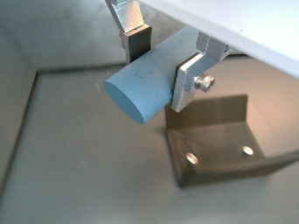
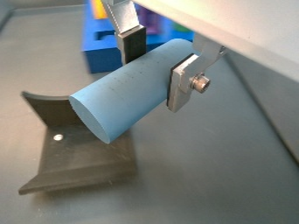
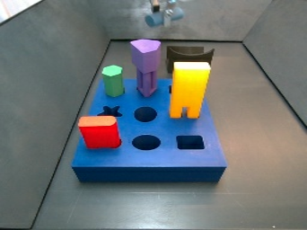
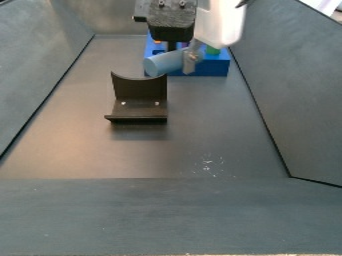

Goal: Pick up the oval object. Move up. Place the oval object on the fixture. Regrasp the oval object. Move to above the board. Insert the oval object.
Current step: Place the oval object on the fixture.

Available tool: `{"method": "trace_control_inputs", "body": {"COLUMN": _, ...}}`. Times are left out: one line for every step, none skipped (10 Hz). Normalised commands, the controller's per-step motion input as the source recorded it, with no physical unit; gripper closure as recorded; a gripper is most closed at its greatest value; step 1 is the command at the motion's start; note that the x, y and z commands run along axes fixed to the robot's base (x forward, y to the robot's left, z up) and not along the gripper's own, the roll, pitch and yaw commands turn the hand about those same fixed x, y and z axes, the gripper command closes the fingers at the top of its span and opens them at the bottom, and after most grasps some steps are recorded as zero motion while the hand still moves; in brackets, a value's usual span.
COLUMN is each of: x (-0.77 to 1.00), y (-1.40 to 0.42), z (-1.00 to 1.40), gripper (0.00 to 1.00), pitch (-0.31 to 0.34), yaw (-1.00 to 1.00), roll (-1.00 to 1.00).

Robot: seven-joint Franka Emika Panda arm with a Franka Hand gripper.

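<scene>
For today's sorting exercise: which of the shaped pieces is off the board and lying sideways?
The blue oval object, held sideways in the gripper above the fixture; the others stand upright on the board.

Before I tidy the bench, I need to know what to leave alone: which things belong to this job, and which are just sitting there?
In use:
- blue-grey peg, held sideways in the pincer above the floor
- dark fixture
- blue board

Just sitting on the board:
- purple column
- green peg
- yellow arch
- red block

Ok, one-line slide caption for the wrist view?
Claw holding the oval object sideways above the fixture.
</scene>
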Motion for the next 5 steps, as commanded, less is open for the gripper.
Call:
{"method": "trace_control_inputs", "body": {"x": 1.00, "y": -0.57, "z": -0.28, "gripper": 1.00, "pitch": 0.043, "yaw": 1.00, "roll": -0.08}}
{"method": "trace_control_inputs", "body": {"x": 1.00, "y": -0.50, "z": -0.26, "gripper": 1.00, "pitch": 0.045, "yaw": 1.00, "roll": -0.09}}
{"method": "trace_control_inputs", "body": {"x": 1.00, "y": -0.40, "z": -0.22, "gripper": 1.00, "pitch": 0.049, "yaw": 1.00, "roll": -0.09}}
{"method": "trace_control_inputs", "body": {"x": 1.00, "y": -0.35, "z": -0.20, "gripper": 1.00, "pitch": 0.052, "yaw": 1.00, "roll": -0.09}}
{"method": "trace_control_inputs", "body": {"x": 1.00, "y": -0.26, "z": -0.16, "gripper": 1.00, "pitch": 0.061, "yaw": 1.00, "roll": -0.10}}
